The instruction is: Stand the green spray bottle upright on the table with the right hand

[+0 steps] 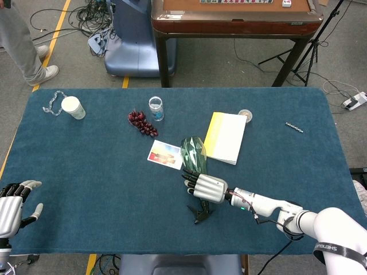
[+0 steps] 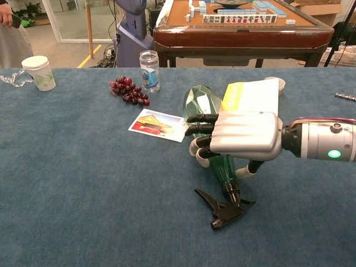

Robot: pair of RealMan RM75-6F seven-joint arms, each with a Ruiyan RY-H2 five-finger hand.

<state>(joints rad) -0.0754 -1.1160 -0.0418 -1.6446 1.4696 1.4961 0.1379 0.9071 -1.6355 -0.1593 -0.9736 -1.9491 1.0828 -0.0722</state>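
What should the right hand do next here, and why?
Probably close the fingers fully and firm up the grip before lifting. The right hand lies over the green spray bottle, fingers curling around its body, but the bottle is still lying on the table with its black trigger head toward the near edge.

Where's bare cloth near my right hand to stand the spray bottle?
Bare cloth lies left of the right hand, below the photo card, and right of the yellow booklet. Around the green spray bottle, card and booklet crowd close.
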